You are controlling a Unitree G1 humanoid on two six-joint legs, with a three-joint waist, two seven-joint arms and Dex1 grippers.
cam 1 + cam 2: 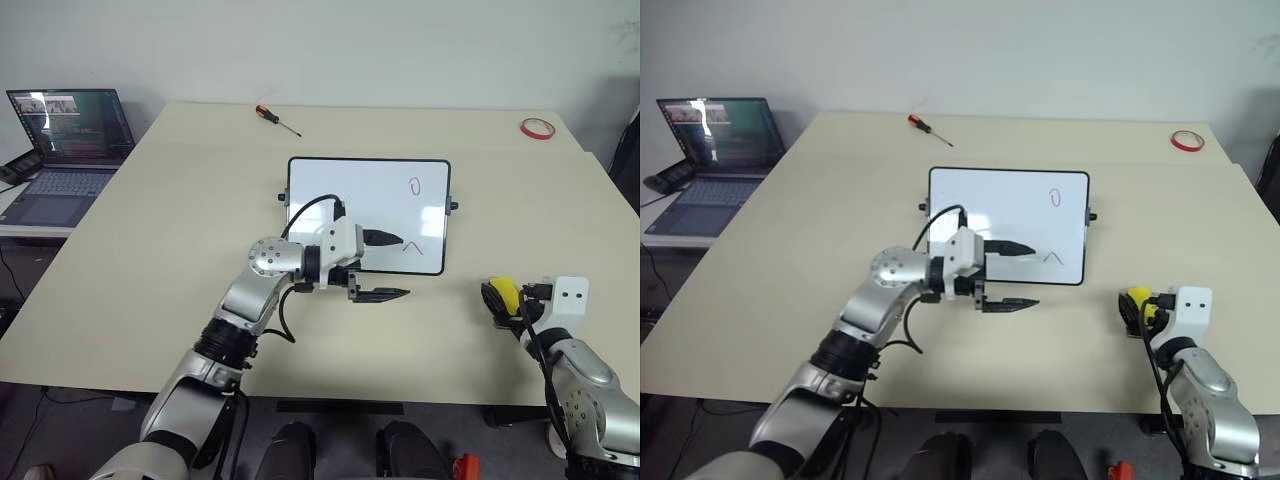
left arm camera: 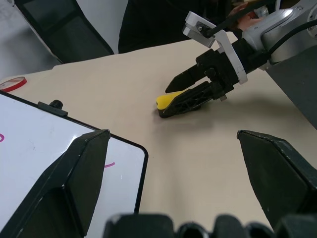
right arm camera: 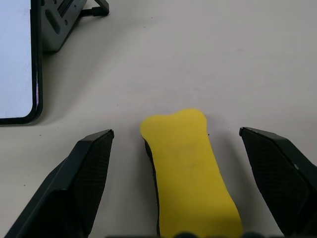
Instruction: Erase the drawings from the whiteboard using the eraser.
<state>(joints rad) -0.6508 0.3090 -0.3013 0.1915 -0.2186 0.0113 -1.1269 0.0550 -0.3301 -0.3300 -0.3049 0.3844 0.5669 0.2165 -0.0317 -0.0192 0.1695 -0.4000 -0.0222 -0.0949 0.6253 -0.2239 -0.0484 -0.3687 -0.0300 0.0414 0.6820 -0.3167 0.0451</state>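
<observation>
I see my right gripper spread wide around the eraser, its long axis along the fingers; left gripper open too.

board: tilted on its stand, red loop and caret on it
left gripper: jaws open, over board's near edge
eraser: yellow, by right gripper
</observation>
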